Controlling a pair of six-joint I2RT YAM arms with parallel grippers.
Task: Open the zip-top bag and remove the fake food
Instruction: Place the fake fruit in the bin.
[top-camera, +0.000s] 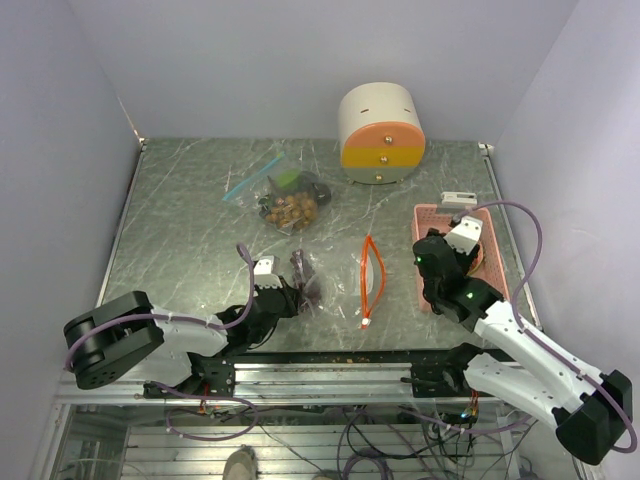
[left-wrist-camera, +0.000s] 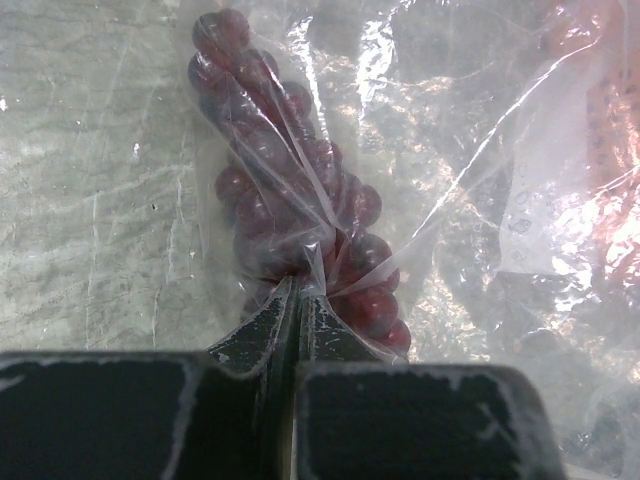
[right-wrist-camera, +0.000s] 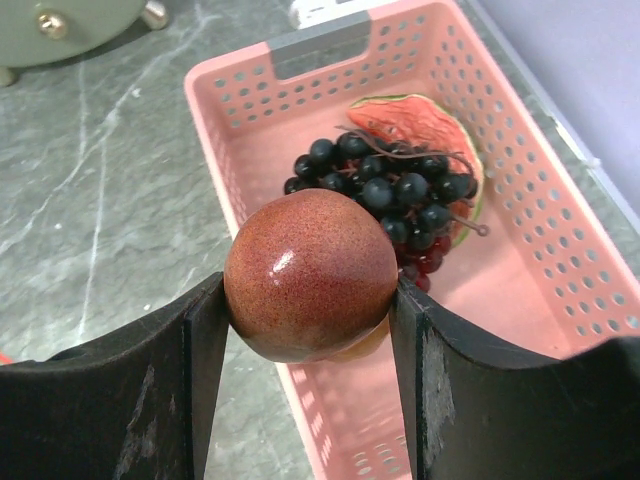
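Observation:
A clear zip-top bag (top-camera: 340, 282) with an orange zip strip (top-camera: 372, 275) lies at the table's near middle. My left gripper (top-camera: 291, 297) is shut on a fold of its plastic (left-wrist-camera: 320, 255), right beside the dark purple grape bunch (left-wrist-camera: 290, 180) still inside it. My right gripper (top-camera: 462, 240) hovers over the near-left rim of the pink basket (right-wrist-camera: 215, 100) and is shut on a reddish-orange round fruit (right-wrist-camera: 310, 275). In the basket lie a dark grape bunch (right-wrist-camera: 390, 185) and a red slice with a green rim (right-wrist-camera: 425, 125).
A second clear bag (top-camera: 285, 200) with a blue zip holds tan-brown grapes and a green piece, at the far middle. A round cream, orange and yellow drawer unit (top-camera: 380, 133) stands at the back. Walls close both sides; the basket (top-camera: 425, 215) hugs the right edge.

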